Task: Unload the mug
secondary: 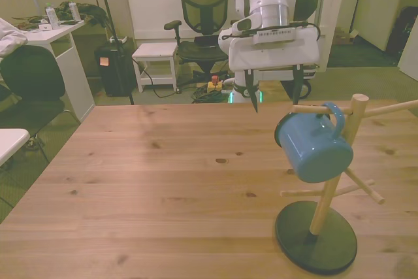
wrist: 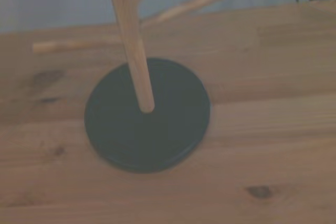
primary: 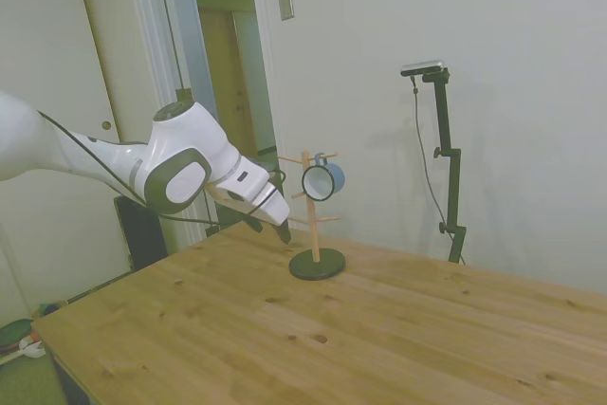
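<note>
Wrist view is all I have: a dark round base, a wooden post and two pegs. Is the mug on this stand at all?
Observer: Yes. The mug hangs by its handle on an upper peg of the mug stand, above what your view covers.
Operator: Is the gripper on it?
Observer: No. The gripper is open, apart from the mug, behind it in the front view.
Operator: Which way does the mug's mouth point?
Observer: In the side view, the white inside faces that camera.
</note>
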`<state>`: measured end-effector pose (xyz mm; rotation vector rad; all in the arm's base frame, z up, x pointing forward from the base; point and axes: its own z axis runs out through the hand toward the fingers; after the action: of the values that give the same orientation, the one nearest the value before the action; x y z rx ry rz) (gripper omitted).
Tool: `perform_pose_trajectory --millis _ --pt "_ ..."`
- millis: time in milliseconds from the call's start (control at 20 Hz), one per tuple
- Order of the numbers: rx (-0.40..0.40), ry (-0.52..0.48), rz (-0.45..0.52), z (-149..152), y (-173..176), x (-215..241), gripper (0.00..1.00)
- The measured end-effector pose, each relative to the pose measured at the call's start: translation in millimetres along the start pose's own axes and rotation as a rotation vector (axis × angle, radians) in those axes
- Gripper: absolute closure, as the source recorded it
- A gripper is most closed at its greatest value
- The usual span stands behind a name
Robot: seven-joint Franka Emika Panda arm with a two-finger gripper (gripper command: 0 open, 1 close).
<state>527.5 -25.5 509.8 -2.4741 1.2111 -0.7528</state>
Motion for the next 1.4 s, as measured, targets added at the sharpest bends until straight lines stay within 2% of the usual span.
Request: perform_pose_trajectory --millis 550,1000,1400 --pt "0.112 0.128 0.038 -2.3 -28.3 52.1 0.00" --pt "0.122 0.164 0.004 19.3 -53.6 78.5 0.00" --pt "0.125 0.207 -0.032 24.3 -73.4 86.0 0.00"
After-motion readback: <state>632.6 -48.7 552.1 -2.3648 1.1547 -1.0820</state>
